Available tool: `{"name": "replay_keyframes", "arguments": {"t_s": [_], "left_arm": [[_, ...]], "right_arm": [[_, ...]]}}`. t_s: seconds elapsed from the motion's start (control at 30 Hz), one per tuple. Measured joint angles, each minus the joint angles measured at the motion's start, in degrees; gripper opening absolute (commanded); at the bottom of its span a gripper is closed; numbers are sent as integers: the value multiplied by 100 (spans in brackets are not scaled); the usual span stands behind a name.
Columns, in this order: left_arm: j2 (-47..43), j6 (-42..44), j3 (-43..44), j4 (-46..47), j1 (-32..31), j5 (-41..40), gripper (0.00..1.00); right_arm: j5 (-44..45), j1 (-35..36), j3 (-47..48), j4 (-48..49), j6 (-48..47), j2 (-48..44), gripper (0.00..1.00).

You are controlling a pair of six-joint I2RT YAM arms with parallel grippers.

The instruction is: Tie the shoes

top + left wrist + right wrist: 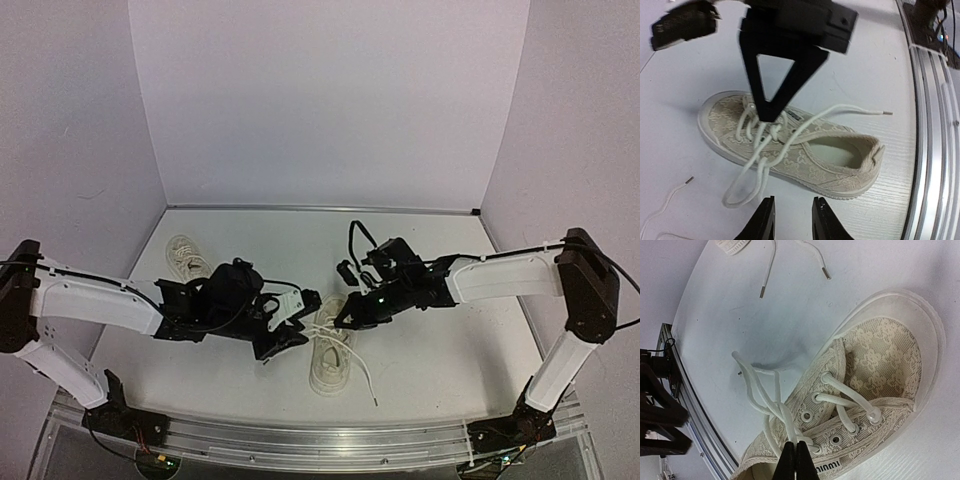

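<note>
One cream shoe (pixel 330 350) lies in the middle of the table, toe pointing away from the arms. Its white laces (pixel 765 135) are crossed over the tongue. My right gripper (pixel 795 460) is shut on a lace strand just above the top eyelets, and a loop of lace (pixel 752 377) trails off to the side. My left gripper (pixel 792 217) hovers beside the shoe (pixel 790 145), jaws apart with nothing between them. The lace loop (pixel 740 192) lies just ahead of its left finger. The second shoe (pixel 186 258) rests at the back left, laces loose.
An aluminium rail (pixel 320 440) runs along the near table edge, close to the shoe's heel (pixel 875 155). A free lace end (pixel 368 385) trails toward it. Lace tips of the other shoe (pixel 762 290) lie on the table. Pale walls close in the back and sides.
</note>
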Motion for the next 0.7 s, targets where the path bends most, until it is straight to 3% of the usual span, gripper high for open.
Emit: {"name": "replay_keyframes", "arguments": {"t_s": [0.3,0.7], "left_arm": [[415,1491,42,176,-44,-79,16],[1140,2386,555,342,-44,-119,15]], "right_arm": [[-18,0,0,33,73,-18,0],[-163,-1,0,35,103,-16,0]]}}
